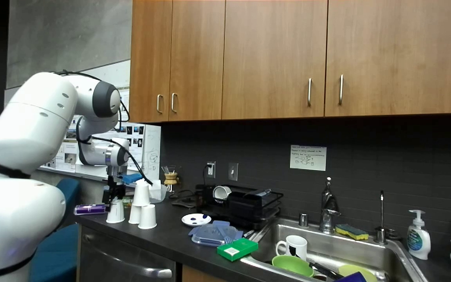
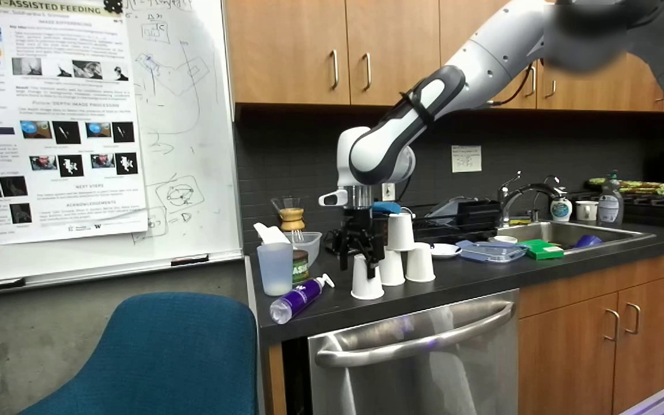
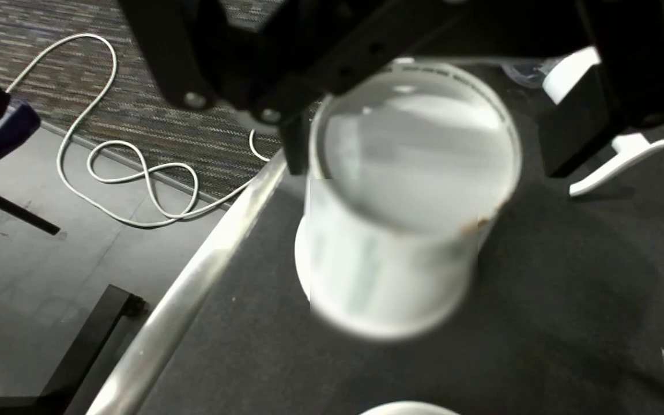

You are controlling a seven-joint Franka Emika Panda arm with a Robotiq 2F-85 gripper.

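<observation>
My gripper (image 3: 426,164) is open, its jaws apart on either side of an upside-down white paper cup (image 3: 389,276). In the wrist view the left finger (image 3: 294,147) is close beside the cup; whether it touches cannot be told. A gap shows between the cup and the right finger (image 3: 574,127). The gripper also comes down over this cup in both exterior views (image 1: 112,203) (image 2: 358,266). Beside it, two more upside-down white cups (image 2: 391,268) (image 2: 420,263) stand on the dark counter, with a third cup (image 2: 400,232) stacked on top.
A purple pump bottle (image 2: 297,300) lies at the counter's end, near a frosted cup (image 2: 275,268) and a jar (image 2: 300,265). Further along are a spotted plate (image 1: 196,219), a lidded container (image 1: 215,234), a green box (image 1: 237,249), a dish rack (image 1: 245,203) and the sink (image 1: 343,250).
</observation>
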